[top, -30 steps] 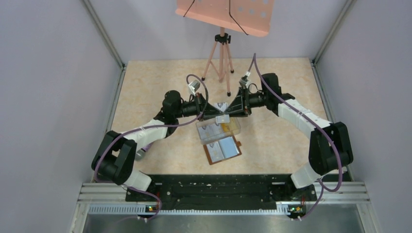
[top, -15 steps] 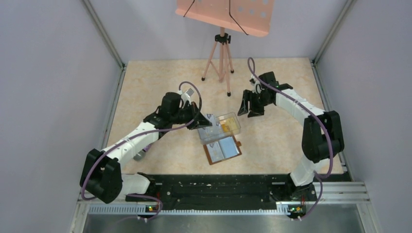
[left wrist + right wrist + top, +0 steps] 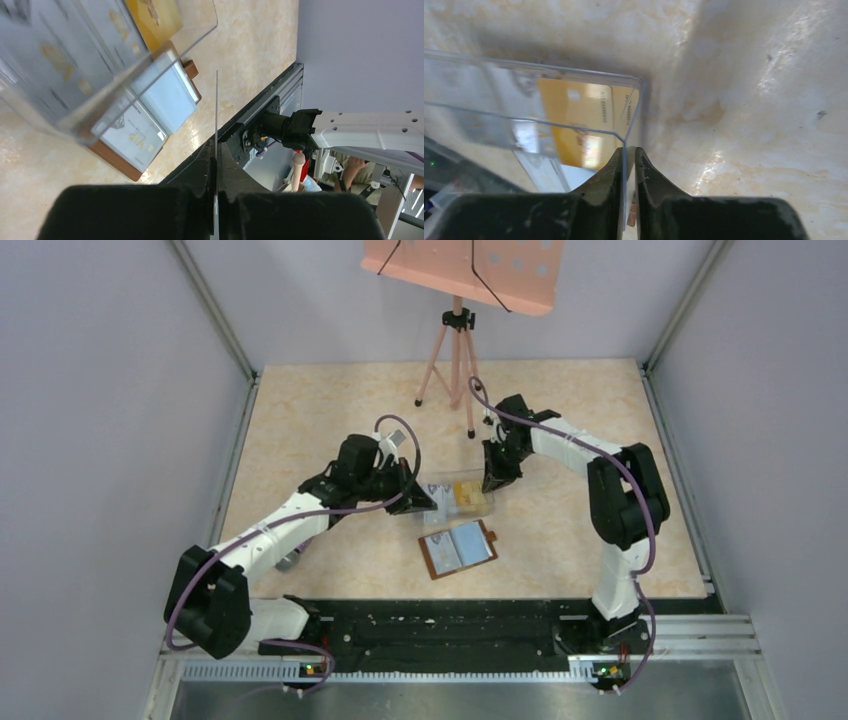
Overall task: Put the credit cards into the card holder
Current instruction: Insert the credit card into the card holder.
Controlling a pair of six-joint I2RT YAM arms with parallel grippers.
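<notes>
**A:** The left gripper (image 3: 216,152) is clamped hard on a single card (image 3: 216,107). From the wrist it shows edge-on, a thin blade poking out past the pads. Held that way, I reckon, so it can slide into a slot.

**B:** And the slot is waiting. The card holder (image 3: 458,548) lies open and flat mid-table (image 3: 330,410), toward the near edge and just in front of the clear box (image 3: 458,490). A pale blue card (image 3: 167,100) and a white card (image 3: 132,135) sit in its pockets.

**A:** The right gripper (image 3: 626,152) has its jaws narrow, pinching the box wall at the right-hand corner. I'd say that's to shift and straighten the box.

**B:** The orange-yellow cards (image 3: 579,117) lie inside that end compartment, not gripped.

**A:** The risk is that a card this thin flexes if it meets the pocket mouth off-angle.
</notes>
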